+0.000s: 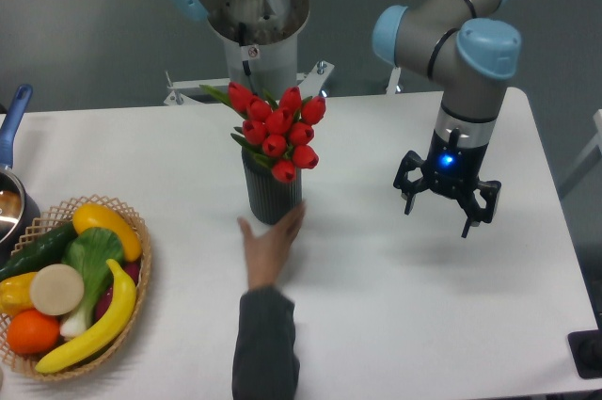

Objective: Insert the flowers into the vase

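Red flowers (280, 129) stand in the ribbed vase (272, 195) at frame centre, a person's hand (267, 245) just below; the gripper (446, 203), right, hangs wide and empty.

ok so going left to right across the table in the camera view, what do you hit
blue-handled pot → wicker basket of fruit and vegetables → dark grey vase holding the red tulips, a person's hand just in front of it → robot hand, open and empty
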